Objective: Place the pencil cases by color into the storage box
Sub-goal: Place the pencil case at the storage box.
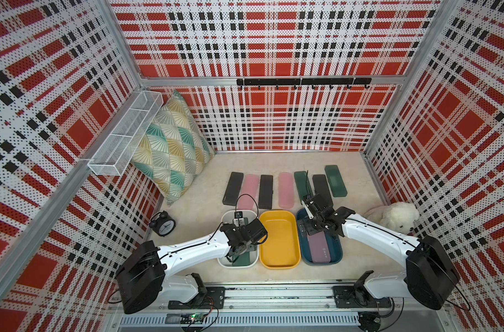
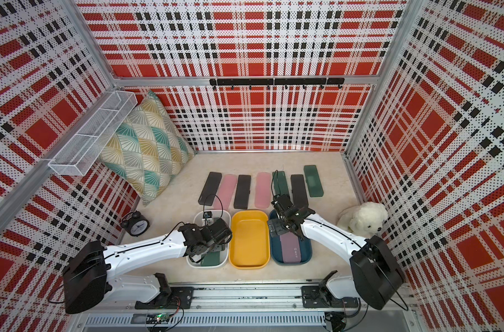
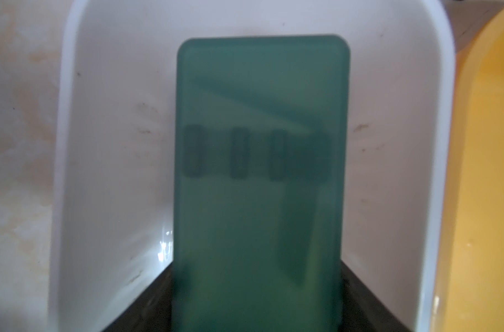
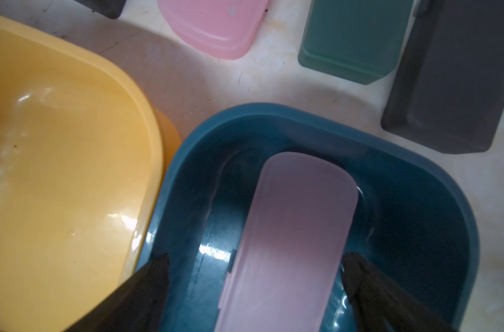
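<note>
1. Plastic tubs, three side by side near the robot: white tub (image 3: pixel 115 115), yellow tub (image 1: pixel 279 241), dark blue tub (image 4: pixel 403 201). The yellow one holds nothing. Main sorting risk, as I judge it: a case dropped in with the wrong colour.
2. The row of pencil cases (image 1: pixel 285 189) lies on the table (image 1: pixel 204 207) beyond the tubs: three black, two pink, two green, packed close. A finger coming down between neighbours would likely shove one askew. The black pencil case (image 4: pixel 452 86) sits near the blue tub's far rim and looks the easiest to clip.
3. Dark green pencil case (image 3: pixel 259 172) is inside the white tub. The left gripper (image 3: pixel 256 276) is clamped on its long sides. If released before it lies flat, it may end up propped on the wall.
4. Pink pencil case (image 4: pixel 296 230) lies in the blue tub. The right gripper (image 4: pixel 256 257) is spread wide, a finger on each side, clear of it. A crooked lift-out could hook the rim and drag the tub.
</note>
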Motion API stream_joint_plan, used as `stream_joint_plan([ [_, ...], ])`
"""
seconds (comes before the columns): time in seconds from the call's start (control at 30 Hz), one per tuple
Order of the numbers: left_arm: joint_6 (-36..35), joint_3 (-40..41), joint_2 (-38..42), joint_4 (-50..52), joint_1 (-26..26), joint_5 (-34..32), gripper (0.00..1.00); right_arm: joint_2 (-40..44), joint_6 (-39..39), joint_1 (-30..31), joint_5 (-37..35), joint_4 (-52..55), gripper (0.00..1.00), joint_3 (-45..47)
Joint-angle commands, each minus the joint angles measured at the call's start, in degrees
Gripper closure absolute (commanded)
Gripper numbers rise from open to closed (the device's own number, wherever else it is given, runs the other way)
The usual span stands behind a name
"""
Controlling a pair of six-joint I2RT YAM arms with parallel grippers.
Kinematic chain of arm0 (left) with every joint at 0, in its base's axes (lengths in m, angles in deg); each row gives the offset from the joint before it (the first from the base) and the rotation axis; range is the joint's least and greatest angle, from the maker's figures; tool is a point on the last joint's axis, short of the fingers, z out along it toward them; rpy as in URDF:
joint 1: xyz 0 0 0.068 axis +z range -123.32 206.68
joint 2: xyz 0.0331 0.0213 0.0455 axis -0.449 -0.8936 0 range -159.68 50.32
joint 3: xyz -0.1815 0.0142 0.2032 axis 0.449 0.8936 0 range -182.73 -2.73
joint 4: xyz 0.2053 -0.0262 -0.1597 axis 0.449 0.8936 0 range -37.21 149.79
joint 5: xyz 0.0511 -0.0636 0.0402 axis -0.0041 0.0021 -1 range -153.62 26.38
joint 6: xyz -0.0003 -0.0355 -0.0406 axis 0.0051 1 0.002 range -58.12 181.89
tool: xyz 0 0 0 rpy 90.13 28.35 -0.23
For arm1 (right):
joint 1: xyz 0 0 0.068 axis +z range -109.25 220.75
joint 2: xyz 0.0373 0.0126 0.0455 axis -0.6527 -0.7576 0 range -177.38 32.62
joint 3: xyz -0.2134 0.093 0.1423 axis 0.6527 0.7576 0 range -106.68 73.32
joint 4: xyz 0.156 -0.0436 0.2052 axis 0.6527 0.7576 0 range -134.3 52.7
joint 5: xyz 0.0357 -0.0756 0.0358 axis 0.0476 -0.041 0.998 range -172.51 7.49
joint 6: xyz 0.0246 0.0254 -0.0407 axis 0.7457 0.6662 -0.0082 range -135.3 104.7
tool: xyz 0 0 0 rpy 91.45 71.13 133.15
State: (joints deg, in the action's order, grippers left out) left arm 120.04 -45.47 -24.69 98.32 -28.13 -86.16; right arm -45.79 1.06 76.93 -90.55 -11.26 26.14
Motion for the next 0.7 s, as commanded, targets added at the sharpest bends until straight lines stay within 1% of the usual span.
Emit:
stream_joint_plan([
  [0.0,1.68,0.55,1.51,-1.13,-0.49,-1.69,0.57,-1.67,-1.15,-0.36,1.22,-1.71,0.0,-2.05],
  [0.17,0.76,0.4,0.28,-2.98,-0.41,-1.89,0.57,-2.76,-1.37,-0.37,1.58,-2.25,0.0,-2.49],
  [0.67,-0.93,-4.86,-7.17,-3.26,-1.3,-1.52,0.57,-2.97,-1.68,-0.37,2.34,-3.8,0.0,-1.49],
])
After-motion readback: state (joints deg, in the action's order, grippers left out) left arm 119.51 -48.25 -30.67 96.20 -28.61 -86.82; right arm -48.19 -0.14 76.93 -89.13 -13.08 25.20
